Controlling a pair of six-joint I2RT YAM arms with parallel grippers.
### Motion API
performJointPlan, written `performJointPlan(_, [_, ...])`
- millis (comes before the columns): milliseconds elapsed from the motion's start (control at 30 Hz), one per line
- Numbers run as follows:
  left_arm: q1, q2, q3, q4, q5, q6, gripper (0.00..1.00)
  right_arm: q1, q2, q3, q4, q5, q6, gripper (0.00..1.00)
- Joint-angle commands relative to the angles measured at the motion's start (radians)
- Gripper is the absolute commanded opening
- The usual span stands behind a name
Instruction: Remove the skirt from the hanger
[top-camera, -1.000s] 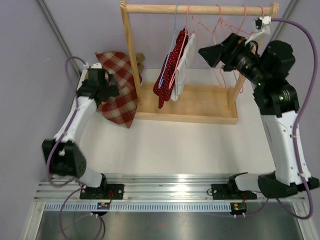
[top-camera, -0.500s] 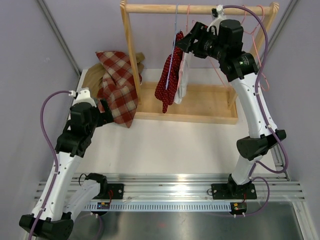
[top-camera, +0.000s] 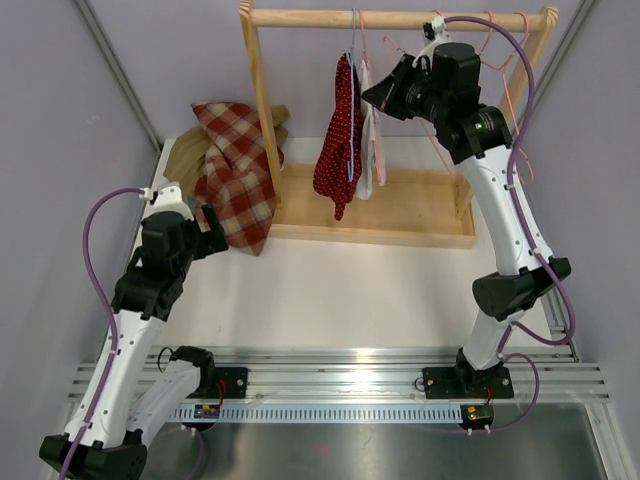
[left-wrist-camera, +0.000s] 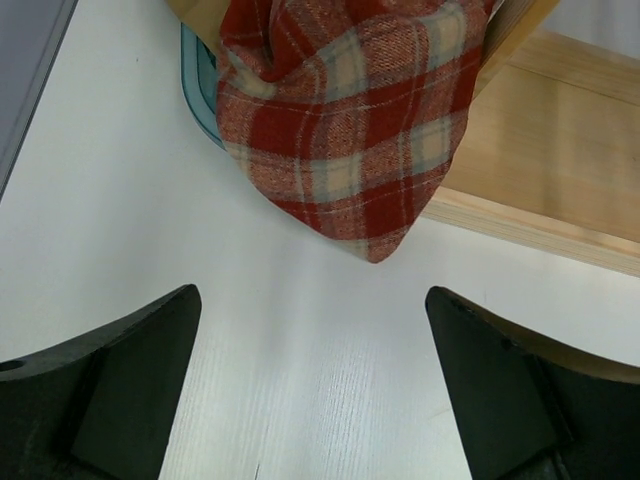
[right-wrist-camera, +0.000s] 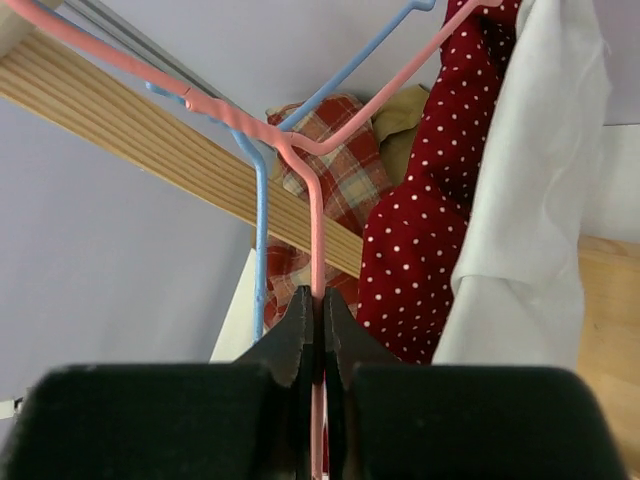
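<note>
– Trouble is brewing up at the rail, I think. See the right pincer? Its jaws are pinched shut on the thin stem of the pink hanger.

– Where's the skirt, then?

– Just ahead of that pincer. A white garment hangs nearest, with a red dotted garment beyond it. I can't tell which one is the skirt, though the white one seems to ride on the pink wire.

– So what goes wrong?

– The blue hanger runs just to the left of the jaws, nearly touching the pink stem. Lift or tug, and the two wires could tangle, dragging both garments along. The wire is also smooth and narrow, so it may twist or slip in so small a grip. And the hook above the pincer sits over the wooden rail, so a sideways pull could jam it.

– And the other arm?

– No help yet. The left pincer is spread wide, holding nothing, well above the table, with only the plaid cloth ahead of it.
</note>
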Motion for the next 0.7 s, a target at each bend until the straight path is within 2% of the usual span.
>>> performJointPlan(0, [-0.004, -0.032, -0.003, 0.057, 0.054, 0.026, 0.99, 0.012, 0.008, 0.134, 0.003, 0.018, -0.027, 0.00])
performJointPlan(33, [-0.006, -0.035, 0.029, 0.043, 0.056, 0.026, 0.99, 0.012, 0.020, 0.180, -0.020, 0.022, -0.036, 0.00])
performJointPlan(67, [-0.006, -0.029, 0.056, 0.022, 0.036, 0.011, 0.99, 0.012, 0.050, 0.300, -0.078, 0.049, -0.060, 0.00])
performJointPlan(167, [-0.013, -0.006, 0.214, -0.049, 0.068, -0.001, 0.99, 0.011, 0.078, 0.456, -0.142, 0.106, -0.094, 0.00])
performJointPlan(233, [-0.025, 0.014, 0.286, -0.058, 0.097, 0.000, 0.99, 0.008, 0.048, 0.426, -0.129, 0.113, -0.096, 0.00])
performJointPlan(333, [-0.079, 0.043, 0.400, -0.029, 0.154, 0.006, 0.99, 0.006, -0.056, 0.263, -0.066, 0.110, -0.082, 0.00])
performJointPlan(433, [-0.183, 0.080, 0.435, 0.038, 0.220, 0.025, 0.99, 0.006, -0.144, 0.133, -0.044, 0.117, -0.061, 0.00])
performJointPlan(500, [-0.330, 0.111, 0.454, 0.074, 0.158, 0.041, 0.99, 0.006, -0.204, 0.055, -0.037, 0.110, -0.039, 0.00])
performJointPlan(533, [-0.440, 0.150, 0.461, 0.080, 0.124, 0.055, 0.99, 0.008, -0.246, 0.030, -0.032, 0.103, -0.030, 0.00])
performJointPlan(567, [-0.494, 0.172, 0.474, 0.083, 0.045, 0.060, 0.99, 0.008, -0.267, -0.019, -0.018, 0.091, -0.021, 0.00])
performJointPlan(667, [-0.680, 0.261, 0.526, 0.097, -0.060, 0.078, 0.99, 0.008, -0.346, -0.093, -0.014, 0.091, -0.007, 0.00])
